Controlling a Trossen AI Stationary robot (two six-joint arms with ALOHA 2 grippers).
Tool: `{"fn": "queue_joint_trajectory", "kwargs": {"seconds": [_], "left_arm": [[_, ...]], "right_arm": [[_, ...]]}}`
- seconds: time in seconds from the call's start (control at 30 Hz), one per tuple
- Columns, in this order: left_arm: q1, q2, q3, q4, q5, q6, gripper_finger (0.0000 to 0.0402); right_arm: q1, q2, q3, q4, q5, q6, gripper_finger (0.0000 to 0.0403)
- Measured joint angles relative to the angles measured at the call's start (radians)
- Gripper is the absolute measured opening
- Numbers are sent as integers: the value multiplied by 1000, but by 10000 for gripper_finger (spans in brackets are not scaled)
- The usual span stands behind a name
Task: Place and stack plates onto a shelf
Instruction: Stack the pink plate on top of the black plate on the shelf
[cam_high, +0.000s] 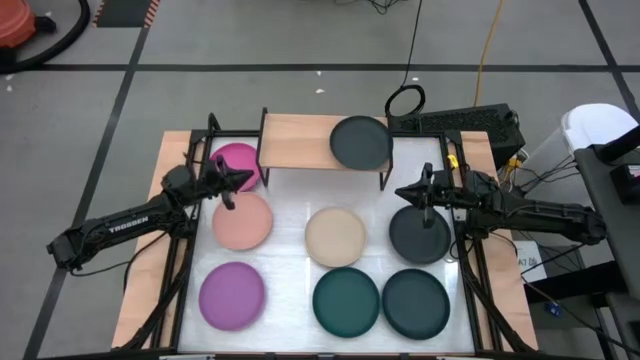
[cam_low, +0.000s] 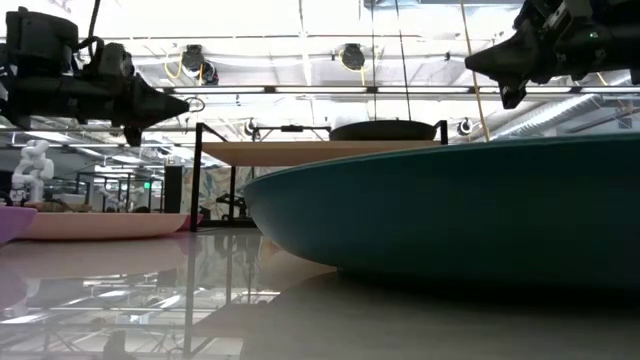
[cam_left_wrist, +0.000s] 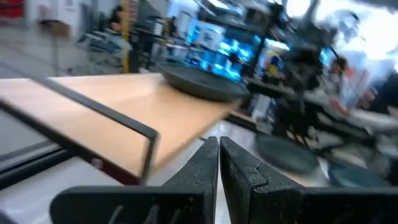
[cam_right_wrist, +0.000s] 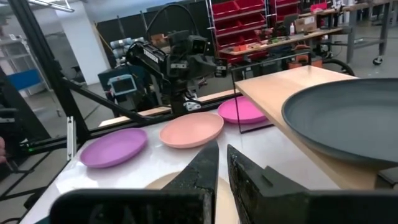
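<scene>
The shelf (cam_high: 300, 142) stands at the table's far side with one charcoal plate (cam_high: 360, 142) resting flat on its right half. On the table lie a magenta plate (cam_high: 238, 163) by the shelf's left legs, a salmon plate (cam_high: 242, 220), a beige plate (cam_high: 335, 237), a second charcoal plate (cam_high: 420, 235), a purple plate (cam_high: 232, 295), a teal plate (cam_high: 346, 302) and a darker teal plate (cam_high: 416, 302). My left gripper (cam_high: 240, 180) hovers shut between the magenta and salmon plates. My right gripper (cam_high: 405, 192) hovers shut over the table's charcoal plate. Both show raised in the low view.
Black frame rails (cam_high: 185, 250) run along the table's left and right sides. The shelf's black legs (cam_high: 384, 180) stand on the table in front of both grippers. In the right wrist view my left arm (cam_right_wrist: 174, 56) shows behind the salmon plate (cam_right_wrist: 191, 129). Cables lie beyond the table's far edge.
</scene>
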Motion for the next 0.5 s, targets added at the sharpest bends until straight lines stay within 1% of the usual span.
{"fn": "queue_joint_trajectory", "kwargs": {"seconds": [0.07, 0.13, 0.2, 0.23, 0.3, 0.43, 0.5], "left_arm": [[0, 0, 0, 23, -46, -42, 21], [0, 0, 8, 35, -65, -51, 21], [0, 0, 46, 3, -65, -40, 21], [0, 0, 78, -38, -65, -28, 21], [0, 0, 165, -176, -62, 15, 21], [0, 18, 421, -563, -59, 149, 21], [0, 42, 542, -721, -62, 177, 21]], "right_arm": [[0, 0, 0, 0, 0, -13, 20], [0, 0, 0, -1, 0, -15, 20], [0, 0, 0, -8, 0, -15, 20], [0, 0, 0, -13, 0, -15, 20], [0, 0, 0, -22, 1, -17, 20], [0, 0, 0, -24, 1, -23, 20], [0, 0, 0, -24, 2, -23, 20]]}}
